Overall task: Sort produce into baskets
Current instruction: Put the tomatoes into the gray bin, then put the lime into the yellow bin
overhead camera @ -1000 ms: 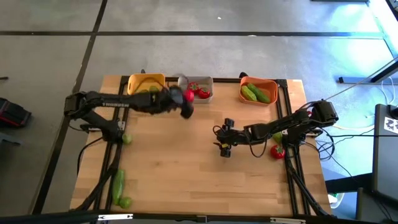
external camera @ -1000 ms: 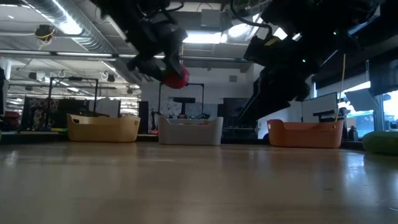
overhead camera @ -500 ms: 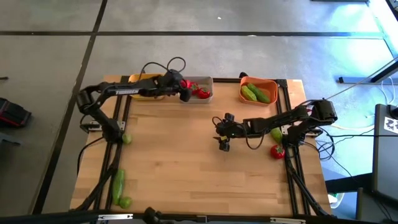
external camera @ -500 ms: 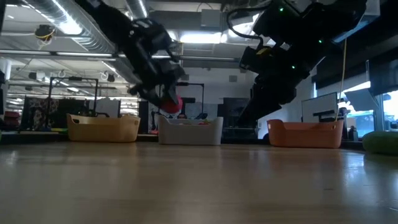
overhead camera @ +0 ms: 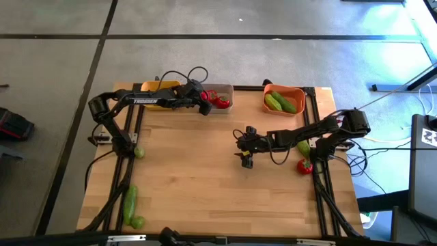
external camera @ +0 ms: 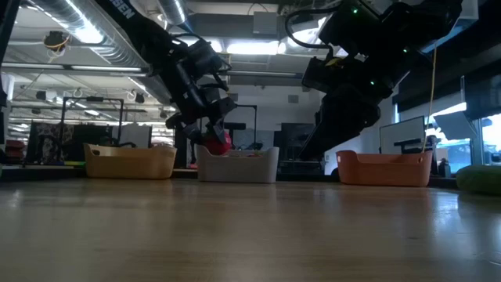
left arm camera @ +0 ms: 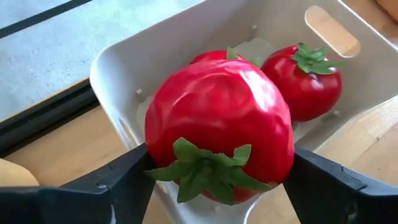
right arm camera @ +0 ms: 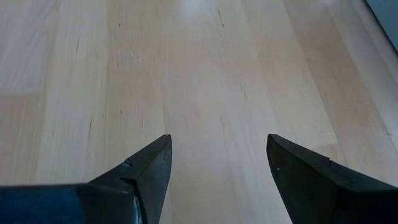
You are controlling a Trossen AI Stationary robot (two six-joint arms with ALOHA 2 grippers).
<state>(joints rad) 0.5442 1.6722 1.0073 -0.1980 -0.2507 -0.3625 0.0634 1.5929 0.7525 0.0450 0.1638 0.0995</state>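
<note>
My left gripper (overhead camera: 203, 103) is over the left end of the light grey basket (overhead camera: 227, 87) at the table's far edge, shut on a red tomato (left arm camera: 217, 124) with a green top. The low view shows this tomato (external camera: 218, 144) about level with the basket's rim. Two more tomatoes (left arm camera: 305, 81) lie inside the basket. The yellow basket (overhead camera: 160, 87) stands to its left and the orange basket (overhead camera: 298, 91), holding cucumbers (overhead camera: 280, 102), to its right. My right gripper (right arm camera: 217, 140) hovers open over bare wood at mid-table (overhead camera: 240, 147). My left gripper pinches the tomato between its two fingers, one on each side of its round body (left arm camera: 152, 155). The fingers slant down toward the table's far edge. The green top (left arm camera: 205, 168) faces back toward the wrist. The tomato hangs clear over the grey basket's inside.
Loose produce lies on the table: a lime (overhead camera: 138, 152) by the left arm's base, a cucumber (overhead camera: 129, 201) and a lime (overhead camera: 137, 221) at the near left, a tomato (overhead camera: 304, 166) and a green piece (overhead camera: 303, 147) under the right arm. The middle is bare wood.
My left gripper has carried the tomato toward the table's far edge and down, from beside the grey basket to over its left end, low at the rim. The tomato stays between the fingers.
</note>
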